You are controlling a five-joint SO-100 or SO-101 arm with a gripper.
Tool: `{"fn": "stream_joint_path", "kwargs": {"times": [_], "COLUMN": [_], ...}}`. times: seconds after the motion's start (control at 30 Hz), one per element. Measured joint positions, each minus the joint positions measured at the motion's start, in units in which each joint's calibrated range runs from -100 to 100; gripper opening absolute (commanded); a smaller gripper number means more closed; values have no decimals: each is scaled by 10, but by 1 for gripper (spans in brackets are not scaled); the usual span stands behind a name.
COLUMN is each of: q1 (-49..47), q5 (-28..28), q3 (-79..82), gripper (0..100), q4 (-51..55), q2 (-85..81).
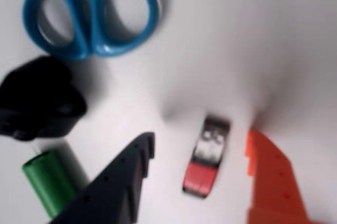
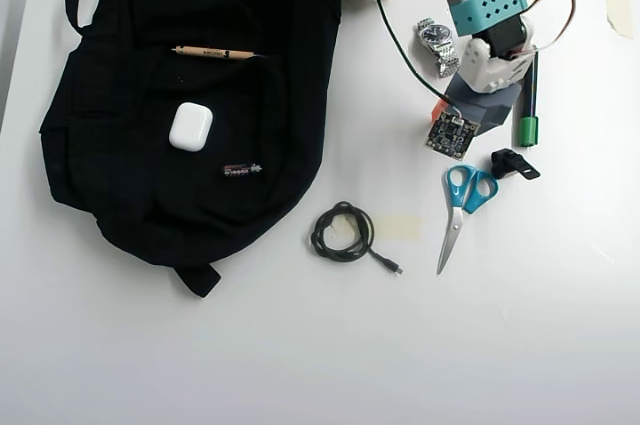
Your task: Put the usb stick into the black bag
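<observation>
In the wrist view the usb stick (image 1: 205, 159), red with a silver metal end, lies flat on the white table. My gripper (image 1: 201, 139) is open and straddles it, the black finger (image 1: 118, 187) to its left and the orange finger (image 1: 271, 182) to its right, neither touching it. In the overhead view the gripper (image 2: 468, 113) points down at the upper right, and the arm hides the usb stick. The black bag (image 2: 120, 135) lies spread out at the upper left, far from the gripper.
On the bag lie a pencil (image 2: 213, 52), a white earbud case (image 2: 190, 127) and a small battery (image 2: 242, 170). Near the gripper are blue scissors (image 2: 462, 207), a black clip (image 2: 513, 163), a green-capped marker (image 2: 527, 110) and a watch (image 2: 437, 37). A coiled cable (image 2: 343, 232) lies between.
</observation>
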Motion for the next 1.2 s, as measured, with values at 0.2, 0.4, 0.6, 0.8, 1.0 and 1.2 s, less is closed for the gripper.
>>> {"fn": "stream_joint_path", "kwargs": {"times": [0.2,0.4,0.6,0.8,1.0,1.2], "q1": [-22,-30,-30,-31,-32,-32], "q5": [-28,-30,-30,-29,-29,-29], "q3": [-5,-5,-5,6,20,24], "gripper": [23,22,23,23,22,22], "q4": [32,39,40,40,38,38], "q2": [0,0,1,0,1,1]}}
